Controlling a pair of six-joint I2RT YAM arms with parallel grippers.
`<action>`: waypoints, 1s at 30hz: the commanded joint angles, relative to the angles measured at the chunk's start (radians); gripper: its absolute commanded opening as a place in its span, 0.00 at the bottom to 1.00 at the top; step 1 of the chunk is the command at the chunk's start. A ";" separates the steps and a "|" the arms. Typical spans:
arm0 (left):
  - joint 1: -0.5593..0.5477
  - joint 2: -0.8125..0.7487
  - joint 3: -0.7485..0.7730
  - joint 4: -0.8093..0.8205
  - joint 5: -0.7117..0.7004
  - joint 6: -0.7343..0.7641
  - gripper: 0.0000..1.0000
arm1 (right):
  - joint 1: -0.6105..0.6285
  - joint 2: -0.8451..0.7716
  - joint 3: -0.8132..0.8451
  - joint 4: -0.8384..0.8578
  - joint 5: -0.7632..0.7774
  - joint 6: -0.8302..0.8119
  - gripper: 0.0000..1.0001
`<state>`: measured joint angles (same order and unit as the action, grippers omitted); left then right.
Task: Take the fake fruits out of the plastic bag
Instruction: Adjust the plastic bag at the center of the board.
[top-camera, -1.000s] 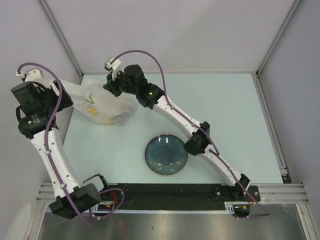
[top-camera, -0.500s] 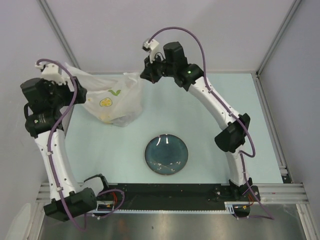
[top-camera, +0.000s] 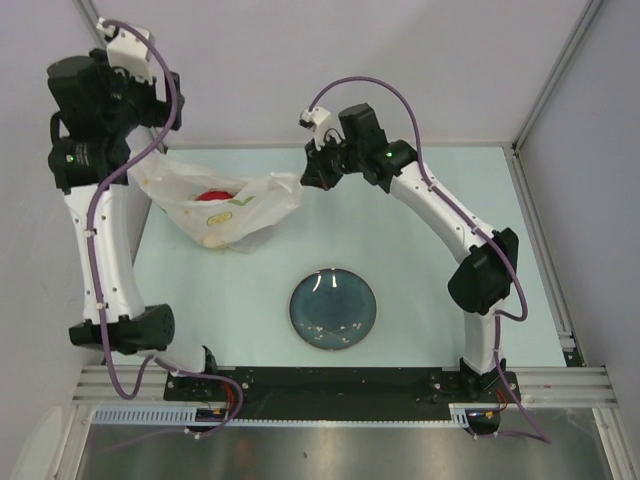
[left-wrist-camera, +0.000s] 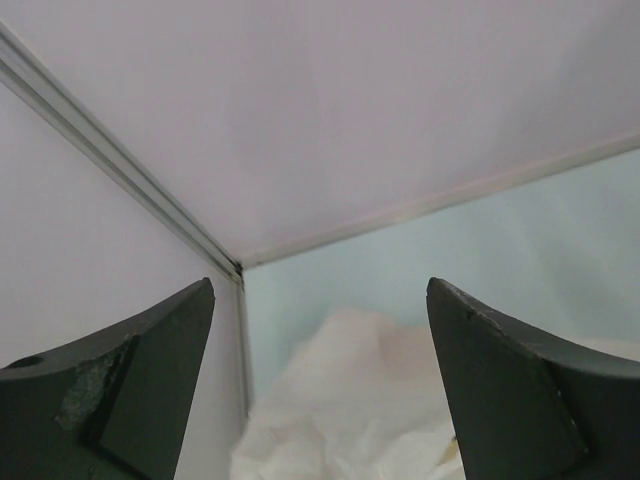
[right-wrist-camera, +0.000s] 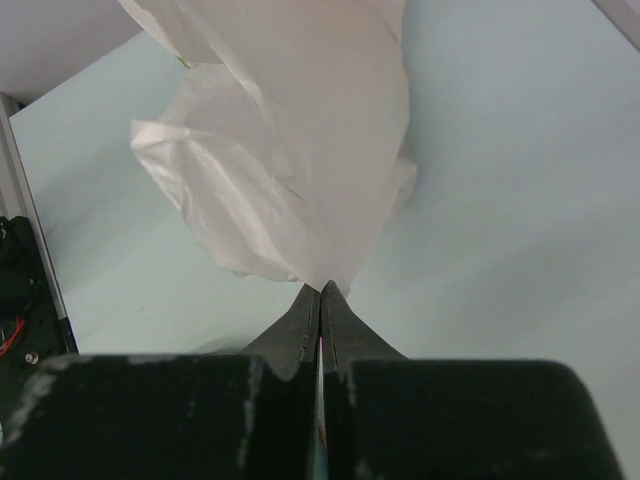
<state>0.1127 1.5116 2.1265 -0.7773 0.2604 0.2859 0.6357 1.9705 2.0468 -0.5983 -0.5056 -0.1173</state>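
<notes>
The plastic bag (top-camera: 250, 200) lies crumpled at the table's back left, its mouth stretched toward the right. Through the opening a red fruit (top-camera: 210, 196) shows, and a yellow fruit (top-camera: 212, 240) shows through the film lower down. My right gripper (top-camera: 306, 180) is shut on the bag's right edge; the right wrist view shows the film (right-wrist-camera: 300, 150) pinched at its tips (right-wrist-camera: 322, 288). My left gripper (top-camera: 150, 135) hangs high above the bag's left end. It is open (left-wrist-camera: 320, 285) with nothing between its fingers and the bag (left-wrist-camera: 370, 400) below it.
A round dark blue-green plate (top-camera: 332, 309) sits at the middle front of the table. The enclosure's back wall and left corner post (left-wrist-camera: 120, 170) stand close behind the bag. The right arm arches over the table's right half.
The right gripper has drawn the bag's edge to the right, opening the mouth so the red fruit shows. The left arm has risen up and back, above the bag.
</notes>
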 joint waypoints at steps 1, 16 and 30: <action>0.008 0.131 0.318 -0.270 0.019 0.178 0.93 | -0.027 -0.081 0.006 0.020 -0.020 -0.016 0.00; 0.164 -0.096 -0.112 -0.386 0.263 0.501 0.98 | -0.051 -0.075 0.004 0.029 -0.057 0.034 0.00; -0.015 -0.060 -0.324 -0.005 -0.174 0.518 0.86 | -0.030 -0.105 -0.027 0.026 0.001 -0.005 0.00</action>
<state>0.1001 1.4689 1.7912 -0.9459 0.2192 0.7872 0.6003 1.9385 2.0270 -0.5945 -0.5274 -0.1047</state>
